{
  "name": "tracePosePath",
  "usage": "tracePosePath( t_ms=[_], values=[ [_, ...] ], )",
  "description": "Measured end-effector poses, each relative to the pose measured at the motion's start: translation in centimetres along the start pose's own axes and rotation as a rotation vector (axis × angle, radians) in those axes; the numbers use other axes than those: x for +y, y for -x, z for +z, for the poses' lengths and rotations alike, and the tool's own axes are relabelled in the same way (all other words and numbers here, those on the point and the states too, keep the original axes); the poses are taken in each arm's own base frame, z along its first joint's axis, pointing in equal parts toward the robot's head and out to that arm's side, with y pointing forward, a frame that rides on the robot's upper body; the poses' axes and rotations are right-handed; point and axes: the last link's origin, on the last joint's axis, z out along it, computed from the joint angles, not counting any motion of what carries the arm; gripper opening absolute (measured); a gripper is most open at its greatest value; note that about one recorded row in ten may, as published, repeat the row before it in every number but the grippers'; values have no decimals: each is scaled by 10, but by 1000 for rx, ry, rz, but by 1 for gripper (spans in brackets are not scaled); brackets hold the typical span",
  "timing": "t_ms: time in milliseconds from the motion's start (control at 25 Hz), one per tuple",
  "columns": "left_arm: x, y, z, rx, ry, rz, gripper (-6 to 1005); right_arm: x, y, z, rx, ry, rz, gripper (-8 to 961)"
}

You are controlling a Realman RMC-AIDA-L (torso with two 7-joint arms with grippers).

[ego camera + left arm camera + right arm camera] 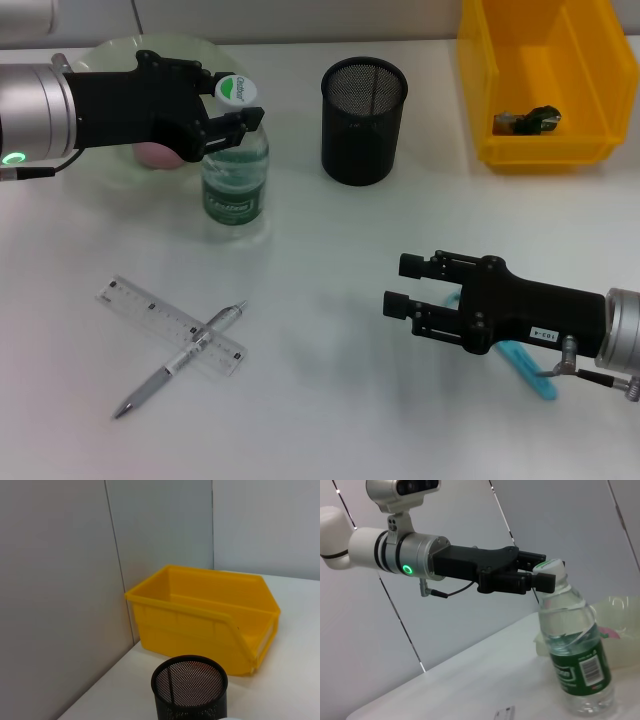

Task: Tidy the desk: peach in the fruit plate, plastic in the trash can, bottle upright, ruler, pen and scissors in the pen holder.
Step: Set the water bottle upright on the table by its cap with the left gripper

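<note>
The bottle [235, 175] [575, 660] stands upright by the pale green fruit plate [120, 55] [622, 611], its white cap on top. My left gripper [238, 100] [538, 569] is shut on its neck just under the cap. A pink peach [157, 155] lies in the plate, partly behind the arm. The clear ruler [170, 325] lies front left with the pen [180, 358] crossed over it. The black mesh pen holder [364, 120] [190, 685] stands mid-back. My right gripper [398, 285] hovers open, empty, at front right. The blue-handled scissors [528, 367] lie partly under that arm.
A yellow bin [590, 90] [200, 615] at the back right holds a crumpled piece of plastic [527, 120]. Grey wall panels stand behind the desk.
</note>
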Motion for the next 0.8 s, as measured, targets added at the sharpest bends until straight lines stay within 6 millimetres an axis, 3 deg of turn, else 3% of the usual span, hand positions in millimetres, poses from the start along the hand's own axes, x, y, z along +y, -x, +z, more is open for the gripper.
tracePosePath(
  t_ms=[800],
  values=[
    [0,7,3,-11,3,-5,456,1,-1,2,-2,4,3,624]
  ],
)
